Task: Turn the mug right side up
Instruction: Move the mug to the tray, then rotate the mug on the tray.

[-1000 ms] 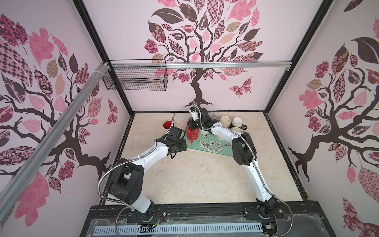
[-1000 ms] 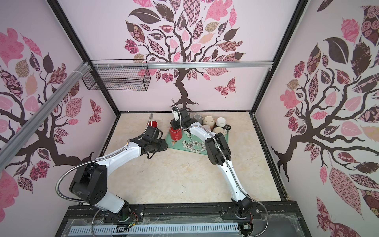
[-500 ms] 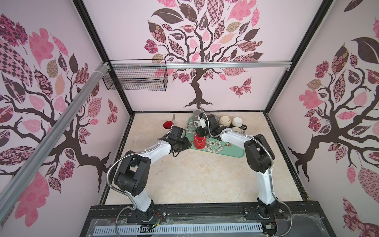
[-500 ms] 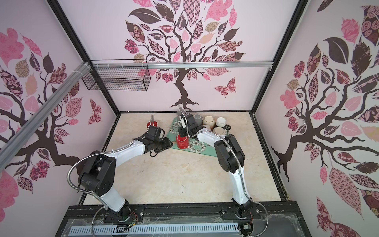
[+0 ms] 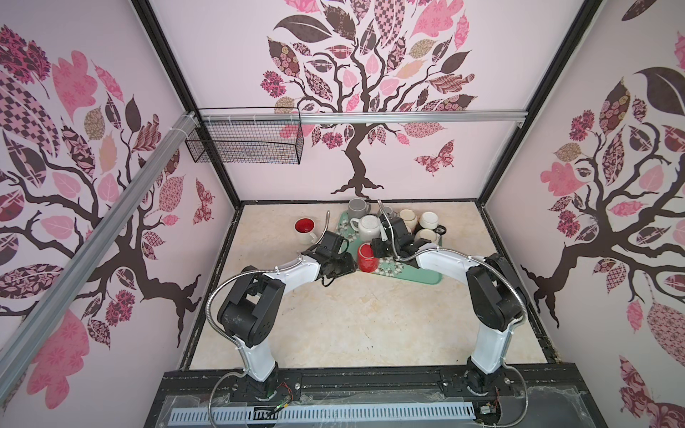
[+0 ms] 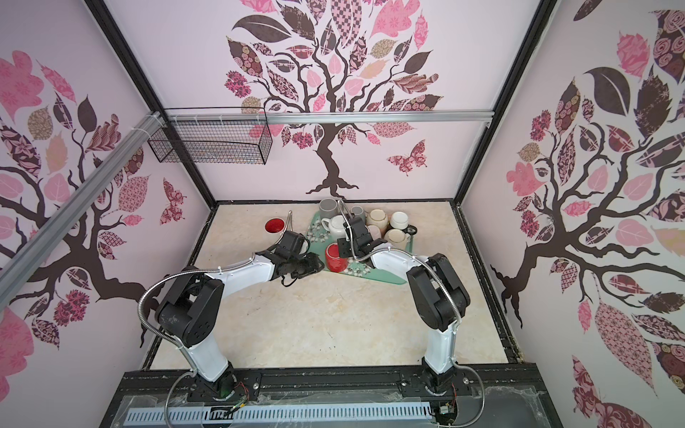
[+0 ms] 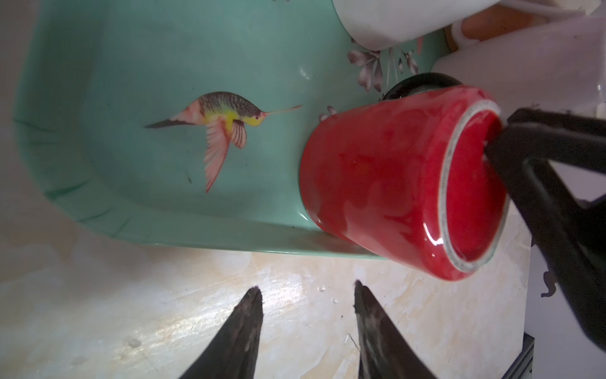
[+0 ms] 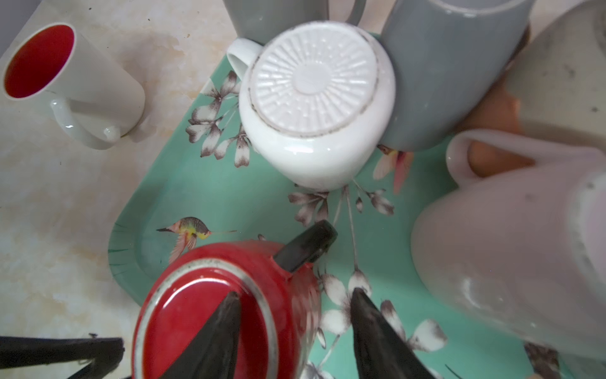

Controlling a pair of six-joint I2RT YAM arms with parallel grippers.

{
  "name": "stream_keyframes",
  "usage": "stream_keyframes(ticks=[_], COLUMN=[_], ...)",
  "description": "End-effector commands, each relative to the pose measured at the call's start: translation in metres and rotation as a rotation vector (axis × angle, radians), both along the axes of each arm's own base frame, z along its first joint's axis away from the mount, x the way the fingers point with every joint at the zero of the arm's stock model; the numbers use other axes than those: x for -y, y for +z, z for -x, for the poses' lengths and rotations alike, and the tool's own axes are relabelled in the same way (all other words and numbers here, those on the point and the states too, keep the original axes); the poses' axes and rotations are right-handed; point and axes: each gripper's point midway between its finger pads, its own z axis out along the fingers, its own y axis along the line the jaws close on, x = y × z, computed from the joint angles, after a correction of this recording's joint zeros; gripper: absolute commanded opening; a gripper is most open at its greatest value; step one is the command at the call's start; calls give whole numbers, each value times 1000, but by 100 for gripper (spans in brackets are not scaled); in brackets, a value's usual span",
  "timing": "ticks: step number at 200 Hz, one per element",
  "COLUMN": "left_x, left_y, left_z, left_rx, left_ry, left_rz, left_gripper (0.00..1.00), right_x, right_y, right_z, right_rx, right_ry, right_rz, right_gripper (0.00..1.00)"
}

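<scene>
1. Since a second ago the red mug [image 5: 367,259] has shifted from further back on the green tray [image 5: 426,276] to its near-left corner. The left gripper [image 7: 306,287] has drawn in toward it, and the right arm's elbow has swung out to the right
2. We find the mug standing bottom up at that corner, right at the tray's rim, with its black handle [image 8: 308,249] turned toward the other mugs
3. On the right gripper [image 8: 295,292], one finger [image 8: 216,328] is over the upturned base and the other is outside the wall by the handle. We see tray between the outer finger and the wall, so the jaws stand parted, not pinching it
4. We note the left gripper low over the table [image 5: 352,315], just beside the mug on its left. Its fingertips are spread with only bare tabletop between them, and it does not touch the mug so far as we can tell
5. Elsewhere on the tray, a white mug [image 8: 314,98] sits bottom up just behind the red one, with a grey mug [image 5: 356,207] behind that. Cream mugs [image 5: 407,216] are to the right; we cannot tell which way up they are
6. Off the tray, on the table to its left, a white mug with a red inside [image 5: 304,226] stands mouth up
</scene>
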Motion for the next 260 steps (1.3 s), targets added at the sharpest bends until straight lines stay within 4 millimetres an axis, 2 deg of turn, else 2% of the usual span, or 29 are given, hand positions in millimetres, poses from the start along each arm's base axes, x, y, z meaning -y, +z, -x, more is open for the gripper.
stream_keyframes(ticks=[1, 15, 31, 54, 81, 108, 135, 159, 200, 232, 246, 260], left_x=[-2, -7, -8, -3, -3, 14, 22, 32, 74, 113, 113, 104], left_y=[25, 28, 31, 34, 27, 23, 17, 17, 25, 33, 39, 46], left_z=[-28, -34, -38, -47, -62, -70, -69, -56, -37, -20, -17, -18], left_rx=[83, 86, 88, 107, 93, 116, 119, 127, 181, 207, 220, 237], left_ry=[17, 19, 20, 3, -5, -58, -110, -134, -212, -283, -285, -265], left_rz=[24, 32, 51, 51, 54, 112, 98, 86, 67, 108, 116, 116], left_gripper=[44, 38, 34, 33, 29, 20, 16, 16, 18, 19, 19, 20], right_x=[13, 19, 28, 34, 32, 39, 29, 12, -12, -11, -4, 7], right_y=[50, 59, 57, 45, 32, 16, 9, 6, -1, 19, 36, 54], right_z=[-5, -6, -12, -18, -8, 1, -7, -19, -31, -30, -30, -27], right_rx=[91, 104, 97, 23, -33, -66, -113, -159, -236, -207, -158, -108], right_ry=[-63, -76, -95, -101, -96, -100, -56, -6, 83, 99, 82, 46], right_rz=[-39, -71, -108, -144, -157, -120, -158, -179, -191, -177, -164, -149], right_gripper=[58, 58, 57, 49, 40, 37, 37, 36, 34, 37, 39, 43])
